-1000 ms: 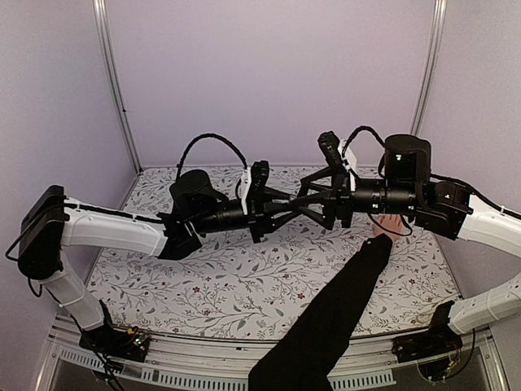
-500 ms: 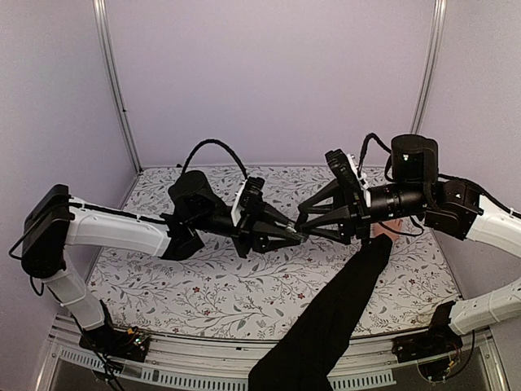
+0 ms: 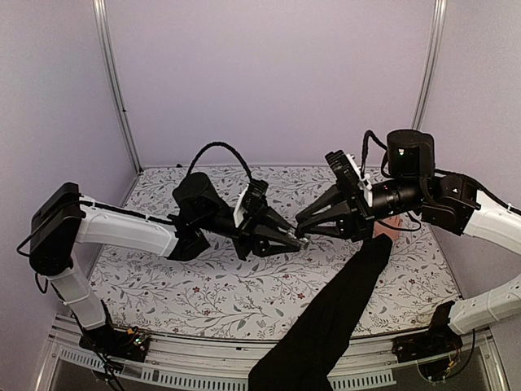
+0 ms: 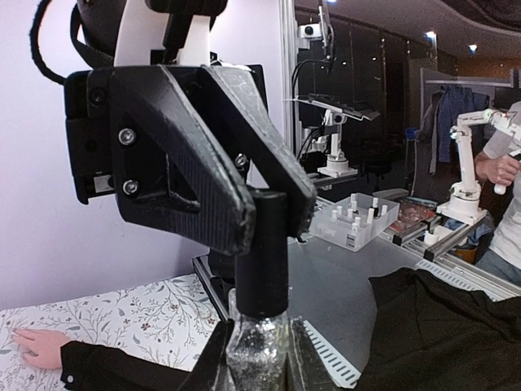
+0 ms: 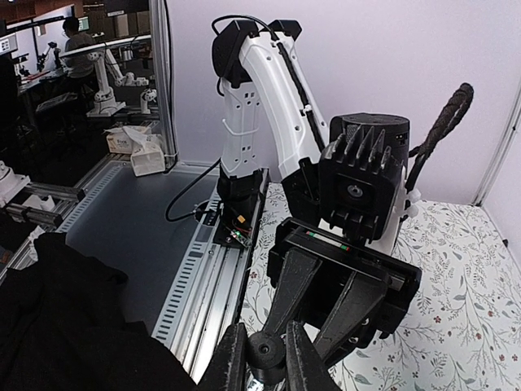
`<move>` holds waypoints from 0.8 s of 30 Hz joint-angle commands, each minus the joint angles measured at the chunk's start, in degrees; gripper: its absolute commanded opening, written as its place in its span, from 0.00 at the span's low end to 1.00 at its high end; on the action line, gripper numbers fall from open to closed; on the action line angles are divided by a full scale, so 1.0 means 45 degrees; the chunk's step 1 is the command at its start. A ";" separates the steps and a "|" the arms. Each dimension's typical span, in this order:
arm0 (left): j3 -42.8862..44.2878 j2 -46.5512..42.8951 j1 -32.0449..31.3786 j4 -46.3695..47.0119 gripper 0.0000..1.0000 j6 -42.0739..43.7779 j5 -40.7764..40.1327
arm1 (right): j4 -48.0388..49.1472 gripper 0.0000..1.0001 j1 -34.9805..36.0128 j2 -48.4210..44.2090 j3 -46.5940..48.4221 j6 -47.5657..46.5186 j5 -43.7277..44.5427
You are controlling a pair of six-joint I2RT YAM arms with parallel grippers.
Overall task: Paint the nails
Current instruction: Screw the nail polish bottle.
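Above the middle of the flower-printed surface (image 3: 244, 285), both arms are meeting tip to tip in mid-air, and the step in hand looks like uncapping the polish. The left end effector (image 3: 293, 239) is clamping the small glass bottle (image 4: 257, 346) by its body, narrow fingers pressing its sides. The right end effector (image 5: 264, 360) is pinching the bottle's black cap (image 5: 264, 350), with its fingers drawn in tight on either side. The glass is looking faceted, uneven and shiny, so likely slippery. The cap is showing as a matte, round knob from the right wrist and as a tall dark stem from the left wrist. A bare human hand (image 3: 389, 226) is lying flat on the surface to the right, under the right arm and well apart from the bottle, with a long, soft black sleeve (image 3: 342, 301) trailing back to the near edge. Its nails are too small to make out. Next, the right wrist is probably needing to twist while the left is holding firm, then to lift straight off so the brush is coming out clean.
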 commanded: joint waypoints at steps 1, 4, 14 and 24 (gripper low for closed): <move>0.0284 0.0242 0.0100 0.0775 0.00 -0.0409 0.0164 | -0.0271 0.13 0.0017 0.0231 0.0366 -0.0117 -0.0359; 0.0189 0.0137 0.0155 0.0819 0.00 -0.0352 -0.0208 | -0.0329 0.08 0.0007 0.0246 0.0355 -0.0113 -0.0352; -0.0347 -0.0706 0.0340 0.0385 0.00 0.0383 -0.2787 | -0.0433 0.03 0.0007 0.0443 0.0333 0.0163 0.0408; -0.1045 -0.1440 0.0298 -0.0065 0.00 0.1262 -0.6794 | -0.0256 0.00 0.0007 0.0794 0.0368 0.0769 0.2003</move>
